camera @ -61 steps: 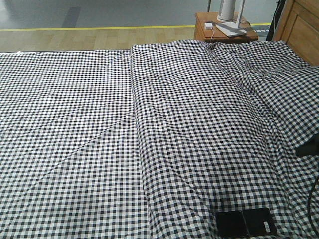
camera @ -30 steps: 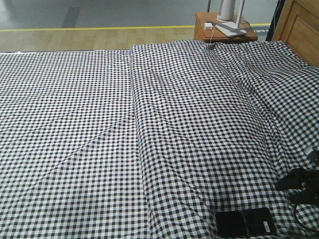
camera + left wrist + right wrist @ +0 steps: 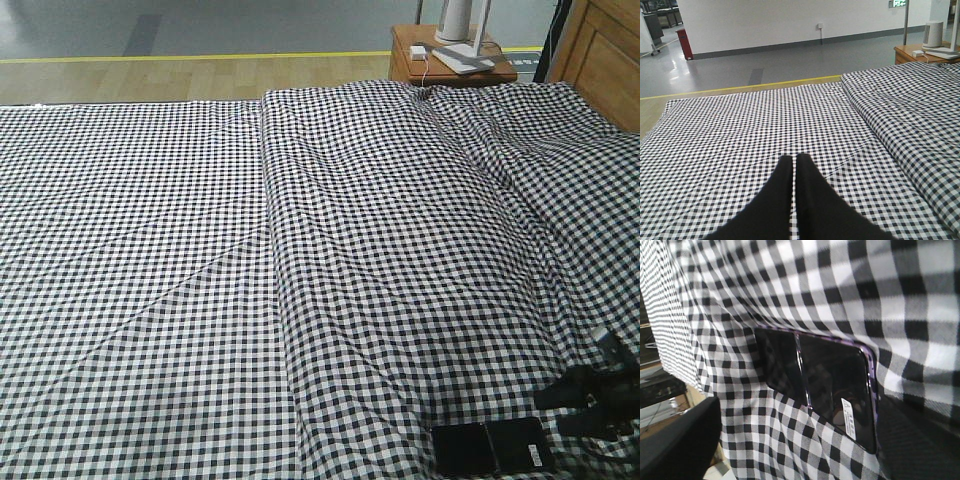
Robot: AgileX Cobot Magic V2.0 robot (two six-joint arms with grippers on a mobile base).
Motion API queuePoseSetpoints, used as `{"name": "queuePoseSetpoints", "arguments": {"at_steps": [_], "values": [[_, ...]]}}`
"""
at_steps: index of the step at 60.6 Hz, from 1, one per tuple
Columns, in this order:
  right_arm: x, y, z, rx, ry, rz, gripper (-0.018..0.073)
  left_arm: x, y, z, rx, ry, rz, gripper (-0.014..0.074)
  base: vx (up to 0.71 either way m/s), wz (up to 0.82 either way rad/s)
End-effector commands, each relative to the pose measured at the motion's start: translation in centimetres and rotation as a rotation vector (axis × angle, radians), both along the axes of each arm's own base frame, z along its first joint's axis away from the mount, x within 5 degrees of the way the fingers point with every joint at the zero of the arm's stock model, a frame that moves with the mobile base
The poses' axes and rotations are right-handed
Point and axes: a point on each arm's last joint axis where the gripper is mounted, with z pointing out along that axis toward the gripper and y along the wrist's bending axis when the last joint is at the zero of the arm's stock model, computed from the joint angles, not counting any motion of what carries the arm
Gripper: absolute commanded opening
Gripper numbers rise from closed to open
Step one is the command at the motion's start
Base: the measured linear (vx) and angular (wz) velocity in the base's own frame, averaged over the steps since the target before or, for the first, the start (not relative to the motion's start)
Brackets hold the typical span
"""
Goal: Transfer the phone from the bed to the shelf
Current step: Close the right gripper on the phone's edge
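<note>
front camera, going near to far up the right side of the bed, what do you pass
phone → right gripper → long stretch of checked bed cloth → nightstand past the far edge

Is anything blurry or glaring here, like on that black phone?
Right wrist view: the phone mirrors pale streaks; a dark corner shape is blurred. Left wrist view: the left hand is a soft black blur; the floor gleams. Front view: evenly lit, sharp.

Grey floor [image 3: 790, 60], white wall [image 3: 765, 20] (1 yellow line [image 3: 740, 87]), brown nightstand [image 3: 403, 62].
</note>
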Motion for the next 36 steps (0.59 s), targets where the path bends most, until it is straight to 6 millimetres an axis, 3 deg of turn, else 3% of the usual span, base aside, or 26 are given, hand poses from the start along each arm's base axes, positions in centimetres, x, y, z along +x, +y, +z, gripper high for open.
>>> {"name": "queuePoseSetpoints", "arguments": {"at_steps": [1, 20, 36], "values": [[0.7, -0.2, 2.0, 0.061, -0.046, 0.018, 0.0591, -0.1, 0.0, 1.5, -0.006, -0.107, 0.002, 0.0001, 0.00, 0.00], [-0.3, 0.8, -0.8, 0.116, 0.003, -0.006, 0.0591, -0.1, 0.0, 1.5, -0.006, -0.107, 0.002, 0.0001, 0.00, 0.00], [0.3, 2.4, -1.3, 0.172, -0.034, -0.002, 0.0591, -0.1, 0.0, 1.5, -0.006, -0.107, 0.002, 0.0001, 0.00, 0.00]]}}
